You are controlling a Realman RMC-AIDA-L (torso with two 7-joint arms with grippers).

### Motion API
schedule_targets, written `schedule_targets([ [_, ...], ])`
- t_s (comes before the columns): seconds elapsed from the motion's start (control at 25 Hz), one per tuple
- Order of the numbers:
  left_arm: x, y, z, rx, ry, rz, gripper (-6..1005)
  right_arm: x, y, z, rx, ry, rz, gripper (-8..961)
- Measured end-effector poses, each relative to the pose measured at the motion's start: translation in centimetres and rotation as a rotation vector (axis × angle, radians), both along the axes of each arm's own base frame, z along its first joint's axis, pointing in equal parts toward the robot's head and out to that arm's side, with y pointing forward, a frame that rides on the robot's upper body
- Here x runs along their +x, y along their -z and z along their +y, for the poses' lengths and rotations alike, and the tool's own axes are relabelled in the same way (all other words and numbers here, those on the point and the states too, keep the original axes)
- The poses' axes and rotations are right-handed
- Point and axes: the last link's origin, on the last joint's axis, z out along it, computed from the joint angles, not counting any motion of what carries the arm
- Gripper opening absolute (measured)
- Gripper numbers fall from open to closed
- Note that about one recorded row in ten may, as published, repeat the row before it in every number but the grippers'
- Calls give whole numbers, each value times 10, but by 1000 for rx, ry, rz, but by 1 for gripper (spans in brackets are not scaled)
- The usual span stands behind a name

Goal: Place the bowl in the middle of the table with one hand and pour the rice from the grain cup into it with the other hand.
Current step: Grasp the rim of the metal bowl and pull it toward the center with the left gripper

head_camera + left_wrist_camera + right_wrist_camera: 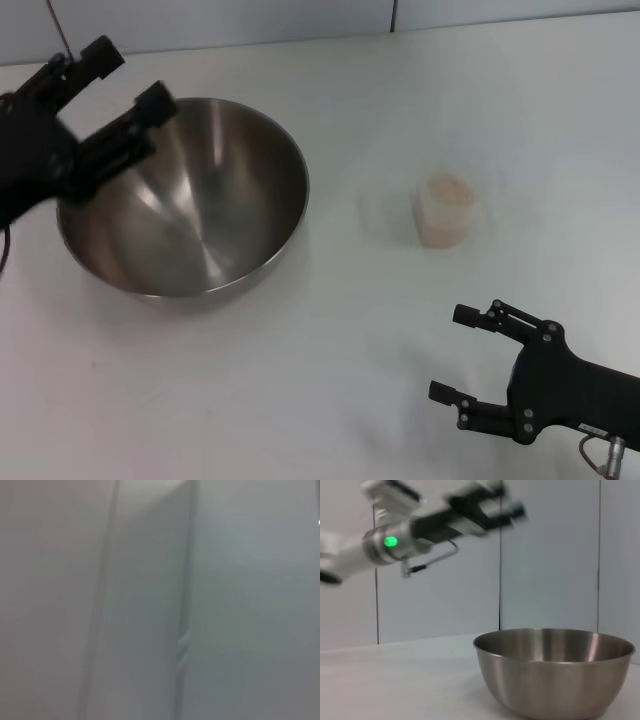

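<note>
A large stainless-steel bowl [190,195] sits upright on the white worktop [330,370], left of centre in the head view, w/ nothing visible inside its shiny brushed interior. To its right, well apart, stands the small clear grain cup [447,212], also upright, filled nearly to the rim w/ pale beige rice [449,189].

The left gripper [125,80] hangs above the bowl's far-left rim, jaws spread apart and holding nothing. The right wrist view confirms the gap: the same gripper [485,505], on its silver arm w/ a green light lit, sits up in the air and well clear of the bowl [552,672], which rests flat on the worktop [395,685] in front of a pale panelled wall [550,555].

The right gripper [455,350] is low in the near-right corner of the head view, jaws wide apart and pointing left, w/ nothing between them. It is well short of the grain cup, which stands beyond it, farther from the robot.

The left wrist view gives only a blurred stretch of grey panel [150,600] w/ vertical seams; no container shows there.
</note>
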Motion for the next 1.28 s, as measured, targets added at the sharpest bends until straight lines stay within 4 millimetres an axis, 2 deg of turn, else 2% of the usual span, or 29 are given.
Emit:
schedule_targets([
  [0.04,0,-4,10,-14,-83,64,810,0,0,0,0,-1,1,825],
  [0.08,0,-16,32,-43,-237,164,810,0,0,0,0,-2,2,825],
  [0.12,0,-16,32,-43,-237,164,810,0,0,0,0,-2,2,825],
  [0.24,-11,-30,56,-61,-434,252,810,-1,0,2,1,-7,1,826],
  [0.32,-17,-28,65,-87,-516,326,810,-2,0,3,1,-10,1,826],
  [0.48,-29,-21,75,-180,-601,433,809,-2,0,3,1,-12,1,826],
  [0.88,-55,-10,84,-242,-700,498,807,-2,-2,4,6,-18,-5,825],
  [1.28,-56,-5,81,-290,-718,504,806,-3,-1,6,6,-26,-8,826],
])
